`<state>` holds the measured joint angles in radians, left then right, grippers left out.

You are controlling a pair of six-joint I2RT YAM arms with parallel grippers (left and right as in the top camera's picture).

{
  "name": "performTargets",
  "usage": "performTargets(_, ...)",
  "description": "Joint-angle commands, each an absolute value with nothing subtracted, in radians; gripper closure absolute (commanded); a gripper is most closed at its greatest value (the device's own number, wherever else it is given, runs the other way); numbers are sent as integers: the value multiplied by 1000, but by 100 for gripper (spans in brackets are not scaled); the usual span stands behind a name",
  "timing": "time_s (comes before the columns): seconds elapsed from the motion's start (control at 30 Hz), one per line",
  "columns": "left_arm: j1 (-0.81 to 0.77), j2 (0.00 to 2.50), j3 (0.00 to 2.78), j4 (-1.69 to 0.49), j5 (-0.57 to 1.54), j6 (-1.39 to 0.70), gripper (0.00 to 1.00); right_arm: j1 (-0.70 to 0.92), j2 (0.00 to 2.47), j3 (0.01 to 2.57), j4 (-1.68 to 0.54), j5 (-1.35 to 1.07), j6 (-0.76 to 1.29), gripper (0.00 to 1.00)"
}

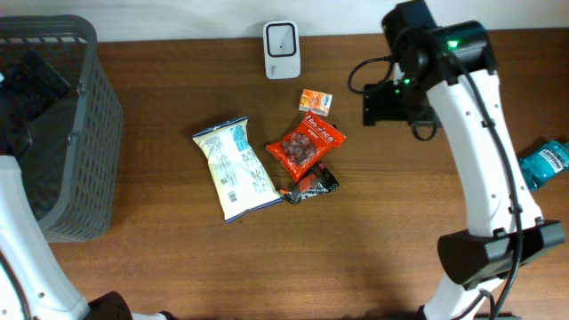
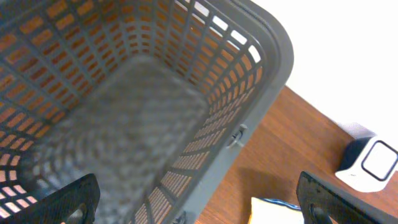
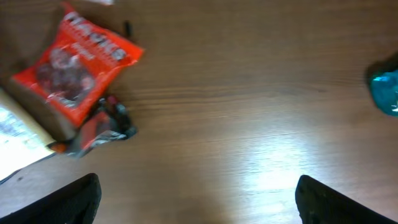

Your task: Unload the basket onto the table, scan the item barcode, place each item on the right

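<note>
A white barcode scanner (image 1: 282, 50) stands at the back edge of the table, and it also shows at the right of the left wrist view as the scanner (image 2: 371, 163). Loose items lie mid-table: a white and blue snack bag (image 1: 236, 167), a red packet (image 1: 307, 145), a small orange packet (image 1: 315, 101) and a dark crumpled wrapper (image 1: 311, 185). My right gripper (image 3: 198, 199) hangs open over bare wood to the right of the red packet (image 3: 74, 68) and the wrapper (image 3: 99, 127), holding nothing. My left gripper (image 2: 199, 199) is open and empty above the inside of the basket.
A grey mesh basket (image 1: 89, 133) fills the left side of the table; its rim (image 2: 273, 56) runs under the left wrist camera. A teal bottle (image 1: 544, 163) lies at the right edge, and the bottle (image 3: 385, 90) shows blurred in the right wrist view.
</note>
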<state>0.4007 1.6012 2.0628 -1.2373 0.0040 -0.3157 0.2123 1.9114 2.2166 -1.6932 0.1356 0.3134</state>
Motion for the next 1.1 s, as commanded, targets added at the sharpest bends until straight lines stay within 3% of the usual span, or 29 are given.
performTargets(0.0,404,1604,2075,-1263,182,-325,1,78,1909,2163,-1699,177,291,1)
performTargets(0.2,402,1603,2075,-1356,524,-306,1,-116,1910,2107,-1699,101,292,1)
performTargets(0.3,382,1600,2075,-1352,686,-159,1,-150,1910,2107,-1691,101,292,1)
performTargets(0.5,240,1587,2247,-1369,659,-103,1,-151,1910,2107,-1668,101,292,1)
performTargets(0.6,62,1587,2359,-1413,532,-104,1,-151,1910,2107,-1655,100,292,1)
performTargets(0.77,-171,1655,2359,-1468,421,-118,1,-151,1910,2107,-1631,75,292,2)
performTargets(1.07,-407,1803,2359,-1480,420,-118,1,-151,1910,2107,-1585,3,292,1)
